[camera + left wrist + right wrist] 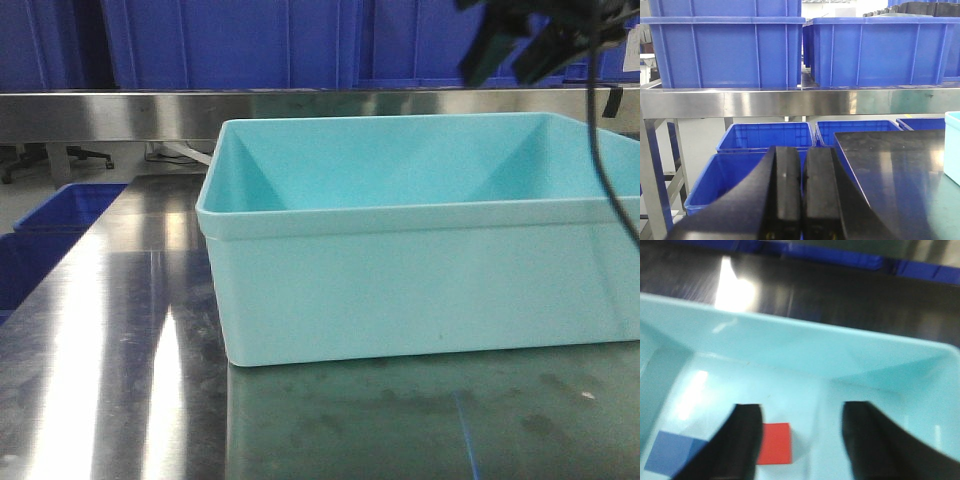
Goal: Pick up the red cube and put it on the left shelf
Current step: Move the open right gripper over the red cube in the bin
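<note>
Shows red cube point(775, 442) flat on turquoise tub point(805, 345) floor, at 9 o'clock in the gap of right gripper point(802, 415), fingers spread. Looks light, rigid, slick-faced; calls for pinching opposite flat sides. Finds left gripper point(801, 155) pressed together, left shelf point(790, 102) at 12 o'clock.

1. Front view sits low on the worktop point(110, 380), close against the tub point(400, 300), facing the left shelf point(100, 115) beyond.
2. Left wrist view looks level over the left tool point(802, 200) at that shelf.
3. Right wrist view looks down past the right tool point(801, 435) into the same tub.
</note>
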